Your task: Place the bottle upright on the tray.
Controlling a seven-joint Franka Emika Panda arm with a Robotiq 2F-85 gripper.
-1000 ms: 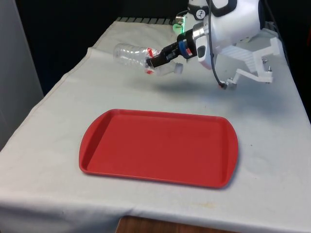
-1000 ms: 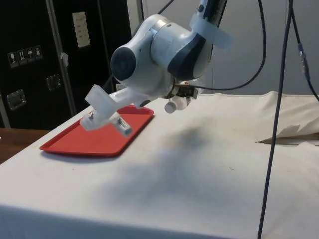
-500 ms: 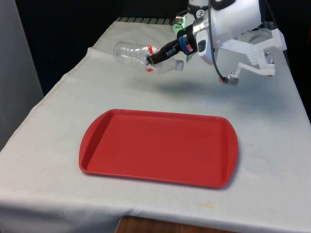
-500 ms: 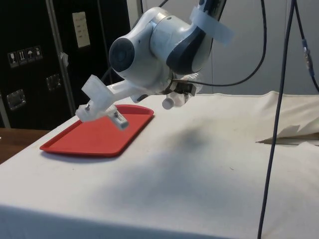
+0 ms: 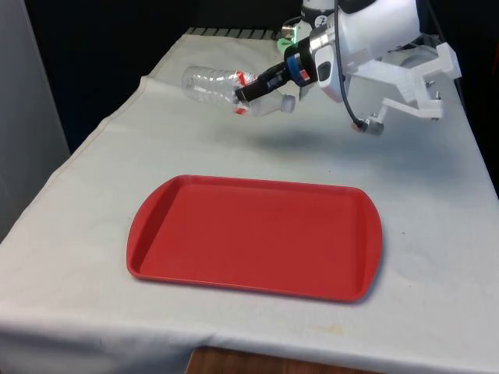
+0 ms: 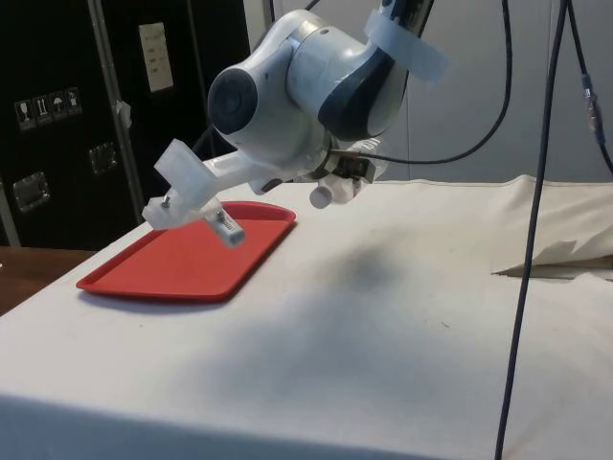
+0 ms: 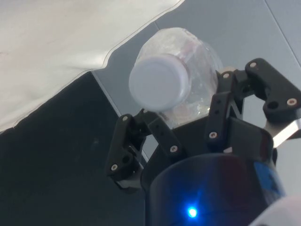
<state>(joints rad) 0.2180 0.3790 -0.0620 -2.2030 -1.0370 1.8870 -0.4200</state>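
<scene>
bottles: 1, clear plastic with a white cap, bottle point(image 5: 222, 87) | trays: 1, red, tray point(image 5: 253, 236) | grippers: 1, black, two fingers, gripper point(image 5: 248, 95) | arms: 1, white, arm point(image 6: 297, 91) | tables: 1, under a white cloth, table point(image 5: 437, 257)

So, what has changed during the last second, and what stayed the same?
The gripper lifted the clear bottle slightly higher above the white cloth. It keeps its grip near the bottle's neck, with the bottle lying sideways. The red tray has not moved.
</scene>
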